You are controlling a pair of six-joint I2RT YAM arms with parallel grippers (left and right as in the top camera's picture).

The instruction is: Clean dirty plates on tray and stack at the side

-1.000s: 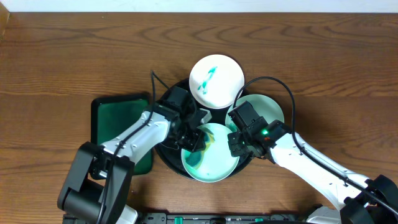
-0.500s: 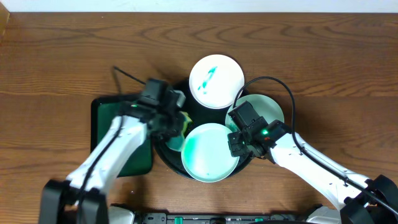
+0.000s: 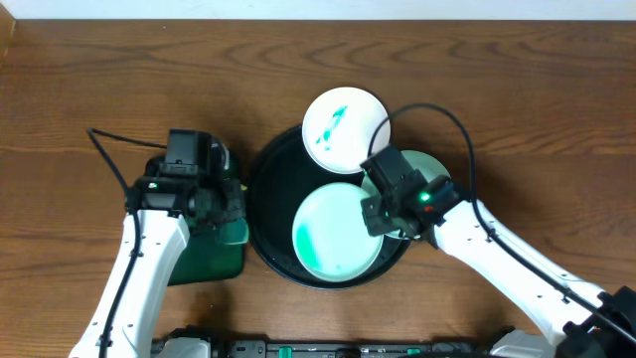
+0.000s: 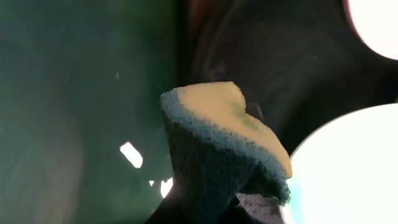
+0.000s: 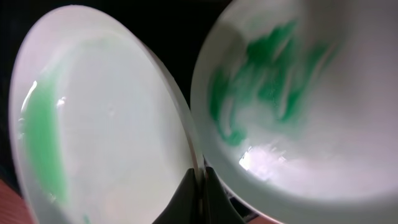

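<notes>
The black tray (image 3: 273, 189) holds the plates. The front plate (image 3: 338, 237) has a teal film along its left edge. My right gripper (image 3: 381, 211) is shut on its right rim, as the right wrist view (image 5: 200, 177) shows, with that plate (image 5: 93, 118) to the left of the fingers. A second plate (image 3: 429, 171) with green smears lies to the right (image 5: 298, 93). The third plate (image 3: 345, 129) at the back has a teal smear. My left gripper (image 3: 227, 202) is shut on a yellow and dark sponge (image 4: 224, 143) over the green tray (image 3: 194, 254).
The green rectangular tray also shows in the left wrist view (image 4: 74, 93), left of the black tray's rim (image 4: 280, 68). Cables loop above both arms. Bare wooden table (image 3: 99, 70) surrounds the trays.
My left arm has drawn the sponge off the front plate and moved left, out over the green tray. My right gripper, still on the front plate's rim, has shifted slightly toward the back.
</notes>
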